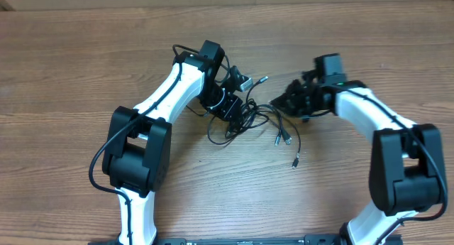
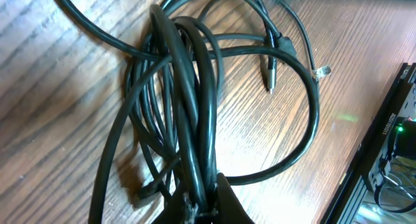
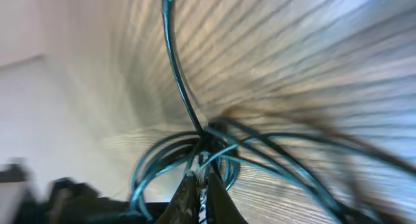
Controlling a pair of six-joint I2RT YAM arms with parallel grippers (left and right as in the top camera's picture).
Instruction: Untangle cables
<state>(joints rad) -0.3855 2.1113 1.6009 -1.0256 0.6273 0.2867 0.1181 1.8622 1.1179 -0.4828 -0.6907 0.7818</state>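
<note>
This looks like a robotics lab or test bench. A plain wood-grain surface (image 1: 85,46) carries two white-and-black robot arms, the left arm (image 1: 167,96) and the right arm (image 1: 376,117), both based along the same edge. A tangle of thin black cables (image 1: 248,117) lies between them. In the left wrist view, a black equipment box (image 2: 390,146) with a lit green light (image 2: 401,127) stands at one side.
</note>
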